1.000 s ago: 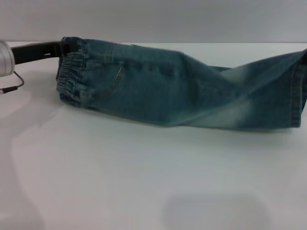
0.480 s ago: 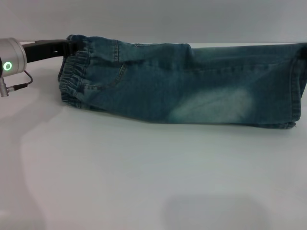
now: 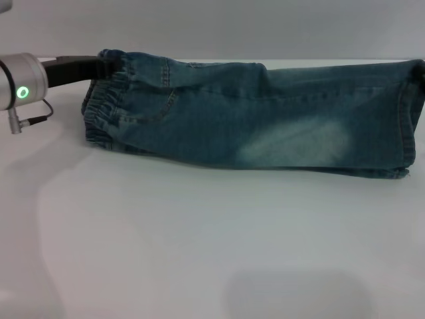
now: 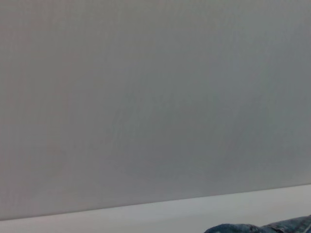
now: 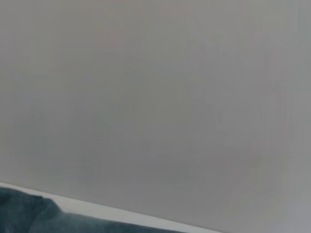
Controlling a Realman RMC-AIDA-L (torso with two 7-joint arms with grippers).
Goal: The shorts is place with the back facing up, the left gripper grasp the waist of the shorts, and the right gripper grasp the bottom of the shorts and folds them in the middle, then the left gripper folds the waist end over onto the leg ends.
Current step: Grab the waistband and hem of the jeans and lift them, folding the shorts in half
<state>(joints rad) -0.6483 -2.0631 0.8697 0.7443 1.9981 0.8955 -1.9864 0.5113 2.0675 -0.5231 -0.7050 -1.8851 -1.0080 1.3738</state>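
Note:
Blue denim shorts [image 3: 252,113] lie folded lengthwise in a long band across the far side of the white table [image 3: 199,252]. The elastic waist [image 3: 99,109] is at the left and the leg ends [image 3: 408,113] at the right edge of the head view. My left gripper [image 3: 99,66] reaches in from the left, its black fingers [image 3: 73,68] closed on the waist's far corner. A strip of denim [image 4: 262,227] shows in the left wrist view, and more denim [image 5: 29,213] in the right wrist view. The right gripper is just barely in view at the right edge.
The left arm's silver wrist [image 3: 20,90], with a green light and a cable, sits at the left edge. A plain grey wall [image 3: 212,26] stands behind the table's far edge. Bare white tabletop spreads in front of the shorts.
The shorts have settled from a sagging, twisted band into a flat, straight one. The leg end dropped level, and the left wrist came further into view from the left.

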